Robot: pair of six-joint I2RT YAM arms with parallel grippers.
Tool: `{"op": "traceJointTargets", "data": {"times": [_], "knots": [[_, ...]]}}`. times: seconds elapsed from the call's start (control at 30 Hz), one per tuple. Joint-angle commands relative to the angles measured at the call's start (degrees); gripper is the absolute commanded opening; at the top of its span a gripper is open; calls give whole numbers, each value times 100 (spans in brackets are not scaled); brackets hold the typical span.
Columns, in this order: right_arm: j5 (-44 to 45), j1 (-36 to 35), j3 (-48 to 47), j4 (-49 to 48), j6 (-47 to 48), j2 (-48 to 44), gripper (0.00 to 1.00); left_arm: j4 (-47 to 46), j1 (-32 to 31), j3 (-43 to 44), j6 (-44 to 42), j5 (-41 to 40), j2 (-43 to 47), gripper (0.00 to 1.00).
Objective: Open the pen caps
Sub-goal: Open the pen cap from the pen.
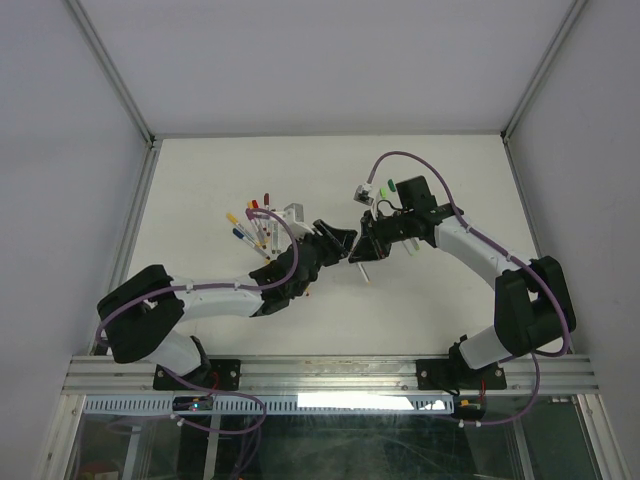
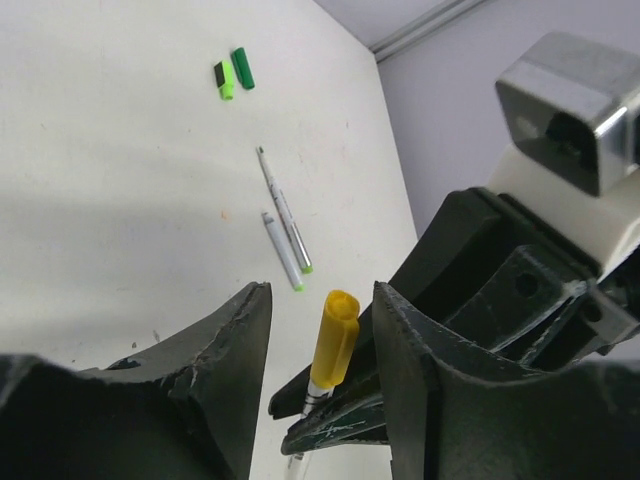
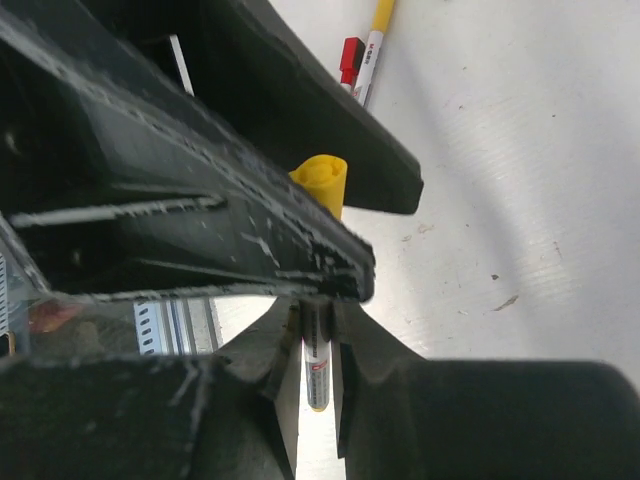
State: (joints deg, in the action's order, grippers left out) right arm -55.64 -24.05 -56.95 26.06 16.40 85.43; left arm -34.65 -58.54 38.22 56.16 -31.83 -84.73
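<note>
- Pen cap (image 2: 335,338), yellow, btwn L hand (image 2: 322,295) fingers, gaps both sides; hand half open, grips nothing.
- R hand (image 3: 316,320) clamped on pen barrel (image 3: 317,380), facing L hand.

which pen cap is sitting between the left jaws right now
The yellow cap, on the pen gripped by the right gripper. It alone stands between the left jaws; the two green caps lie loose on the table farther off.

The white table (image 1: 450,180) bore green pen caps (image 2: 243,68) and two uncapped pens (image 2: 285,215) ahead of the left gripper (image 2: 320,305); capped pens (image 1: 255,228) lay near it.
</note>
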Motion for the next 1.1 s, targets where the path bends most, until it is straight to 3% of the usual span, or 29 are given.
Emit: {"op": "traceJointTargets", "data": {"times": [0.0, 0.07, 0.27, 0.5, 0.6, 0.9, 1.0, 1.07], "knots": [[86, -25, -262, -104, 15, -195, 0, 203, -135, 376, 9, -121, -159, 43], [114, -28, -264, -102, 8, -201, 0, 250, -169, 432, 9, -125, -244, 37], [125, -25, -272, -94, 3, -194, 3, 253, -183, 475, -129, -227, -302, 1], [-46, -21, -273, -109, -111, -139, 31, -557, -8, 89, -378, -36, 14, 0], [-202, -22, -286, -111, -190, -29, 34, -1084, 93, -160, -377, 156, 153, 0], [-868, -21, -273, -283, -556, 164, 31, -2032, 194, -428, -611, 559, 179, 0], [-915, -22, -294, -312, -655, 168, 20, -2177, 202, -474, -628, 638, 140, 0], [-870, -25, -321, -308, -694, 144, 3, -2276, 230, -532, -690, 667, 146, 0]]}}
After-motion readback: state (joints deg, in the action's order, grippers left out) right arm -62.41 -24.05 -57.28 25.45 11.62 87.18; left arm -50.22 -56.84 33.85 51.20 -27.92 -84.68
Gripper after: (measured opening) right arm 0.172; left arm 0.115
